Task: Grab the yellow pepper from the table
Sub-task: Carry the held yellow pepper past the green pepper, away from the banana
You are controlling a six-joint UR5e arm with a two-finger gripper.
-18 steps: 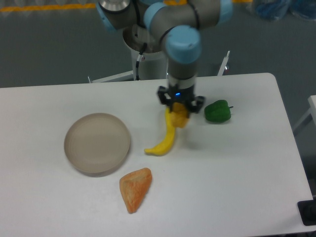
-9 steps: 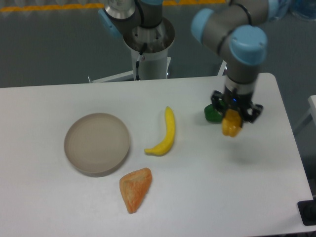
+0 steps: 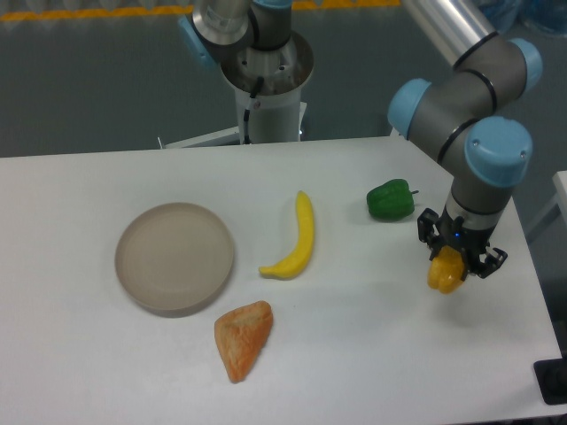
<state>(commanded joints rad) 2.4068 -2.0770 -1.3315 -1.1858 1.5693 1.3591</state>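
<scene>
From the fixed camera, my fingers (image 3: 449, 266) are clamped on the yellow pepper (image 3: 446, 272), which hangs beneath them near the right side of the tabletop (image 3: 372, 354); it looks lifted clear, though I cannot be sure. The green pepper (image 3: 390, 200) lies up and left of my fingers. Farther left lie the banana (image 3: 297, 240), orange wedge (image 3: 243, 337) and round dish (image 3: 174, 257).

Even, fairly bright overhead light falls on the white bench (image 3: 133, 372), which looks slightly washed out but shows no hard glare. Shadows are soft and faint, and the whole picture is mildly blurred and grainy, with smeared edges.
</scene>
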